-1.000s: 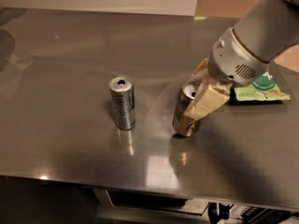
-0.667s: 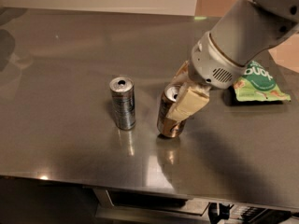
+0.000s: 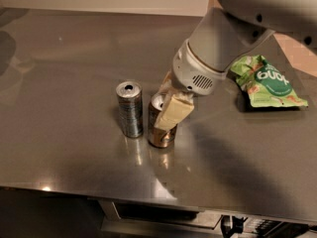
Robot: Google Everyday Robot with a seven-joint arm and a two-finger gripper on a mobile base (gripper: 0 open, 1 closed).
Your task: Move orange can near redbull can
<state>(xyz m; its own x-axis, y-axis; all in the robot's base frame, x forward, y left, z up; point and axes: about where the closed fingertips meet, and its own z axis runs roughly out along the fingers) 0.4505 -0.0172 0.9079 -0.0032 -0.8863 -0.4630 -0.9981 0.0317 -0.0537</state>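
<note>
Two metal cans stand upright on the brushed steel table [image 3: 74, 48]. The slim, tall silver-and-blue redbull can [image 3: 130, 108] is the one further left. Just beside the redbull can, with only a narrow gap showing between them, is the wider brownish-orange can with a silver top [image 3: 161, 137]. The gripper [image 3: 166, 108] is opening around this orange can. One cream finger [image 3: 173, 112] slants across its front and hides much of its side, and the other sits behind it. The thick grey-white arm [image 3: 208, 58] reaches up and away from the redbull can, over the orange can. Well apart from the redbull can, beyond the arm, a crumpled green snack bag [image 3: 267, 81] lies flat on the table.
</note>
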